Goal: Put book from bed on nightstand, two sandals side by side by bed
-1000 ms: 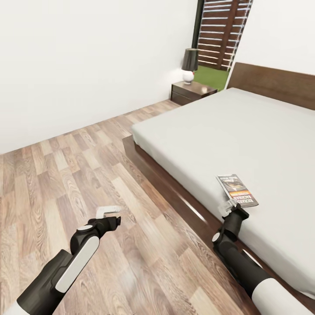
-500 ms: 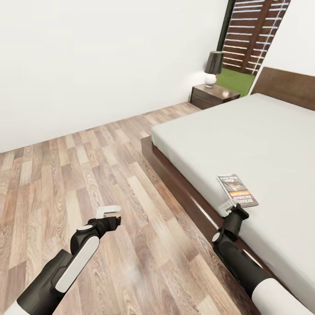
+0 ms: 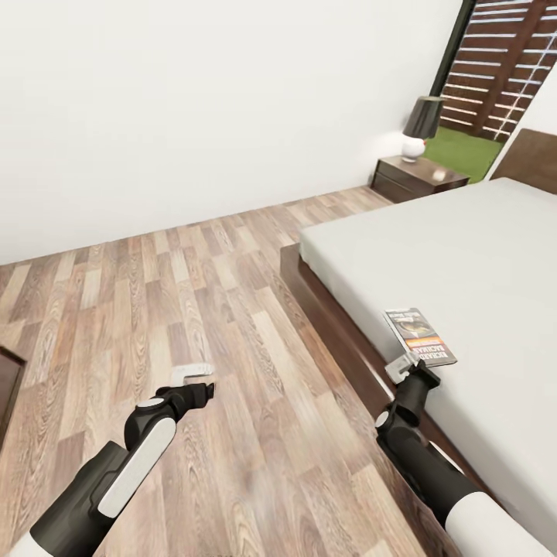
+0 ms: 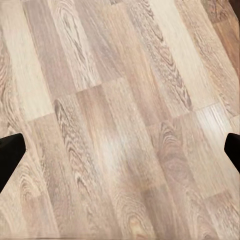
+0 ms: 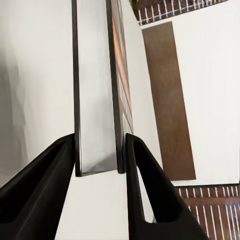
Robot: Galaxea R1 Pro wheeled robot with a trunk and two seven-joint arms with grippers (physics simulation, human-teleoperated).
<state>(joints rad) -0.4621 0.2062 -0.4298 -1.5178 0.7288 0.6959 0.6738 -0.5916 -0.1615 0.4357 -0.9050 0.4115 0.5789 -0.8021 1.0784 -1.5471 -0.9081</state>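
Big grey bed (image 3: 464,255) fills the right side, wood-plank floor (image 3: 193,294) to its left, nightstand (image 3: 414,178) far off by the window. Right gripper (image 3: 404,367) has its fingers (image 5: 45,185) pinching the book (image 3: 422,336) by its lower edge above the mattress. Left gripper (image 3: 193,371) hangs over bare floor, fingers spread wide.

Bright, even, flat render light. White wall (image 3: 193,116) nearly blown out. Soft sheen on floor planks (image 3: 232,325), faint shadow under bed frame (image 3: 333,325). Head view stretches toward the edges. Left wrist floor slightly soft; right wrist sharp, fingers (image 5: 35,195) dark silhouettes.
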